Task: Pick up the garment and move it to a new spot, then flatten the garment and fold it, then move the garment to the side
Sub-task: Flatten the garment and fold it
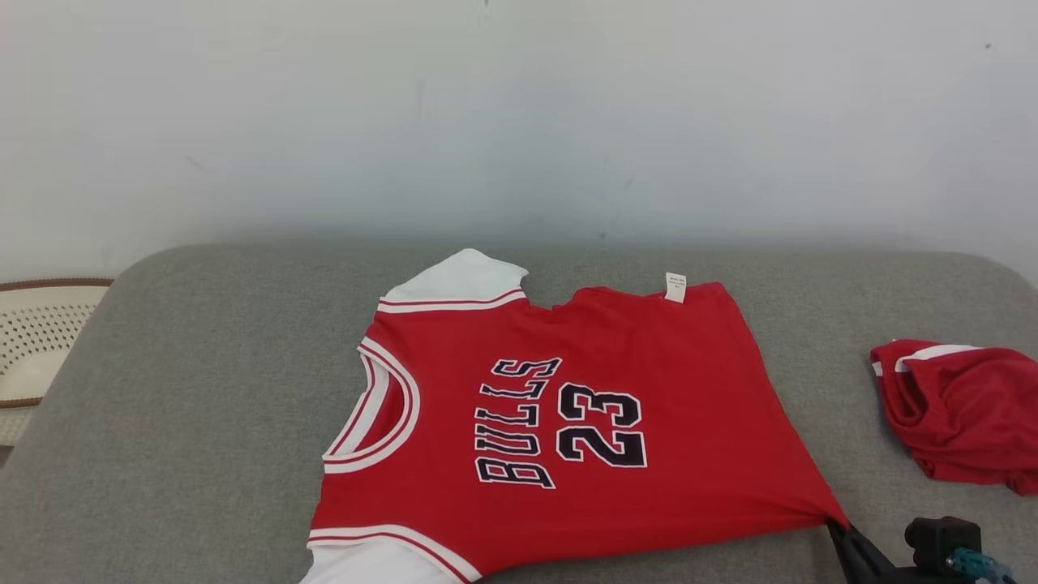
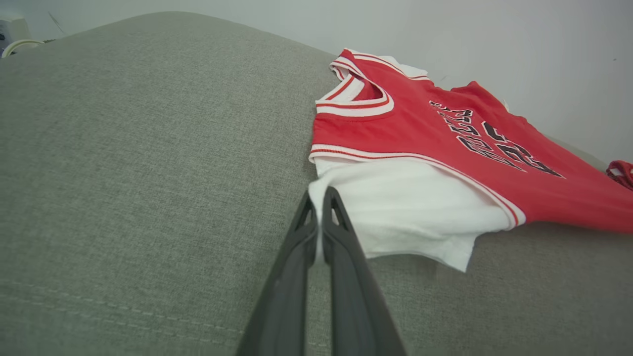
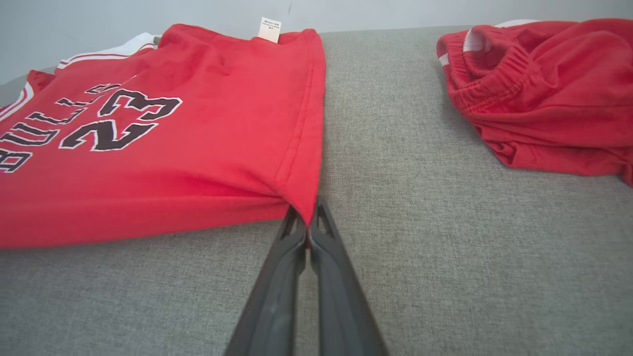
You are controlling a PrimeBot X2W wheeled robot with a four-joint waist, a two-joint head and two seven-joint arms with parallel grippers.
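Gripping, left: the left gripper (image 2: 320,198) is clenching the outer corner of the near white sleeve (image 2: 405,212), close to the near edge of the grey cushion (image 2: 123,173).
Gripping, right: the right gripper (image 3: 307,210) is clamping the near corner of the hem (image 3: 296,148), and the cloth is bunching to a point between its closed jaws.
Garment: the red jersey (image 1: 689,405) is lying printed side up across the middle of the cushion, between the two grippers.
Long axis: it is running left to right, along the cushion's near edge, with the neck opening (image 1: 381,414) facing the left edge and the hem facing the right edge.
Key relation: both pinched corners are sitting on the jersey's near long side, so all the loose cloth is spreading away from the fingers toward the far edge. Each arm is holding the end on its own side.
Judgement: the near side is looking taut between the two grips, so any lift or pull is probably needing both arms moving together.
Far side: the far white sleeve (image 1: 458,280) and a small white tag (image 1: 675,287) are lying ungripped nearer the cushion's far edge.
Right edge: crumpled red shorts (image 1: 957,414) are lying well apart from the hem.
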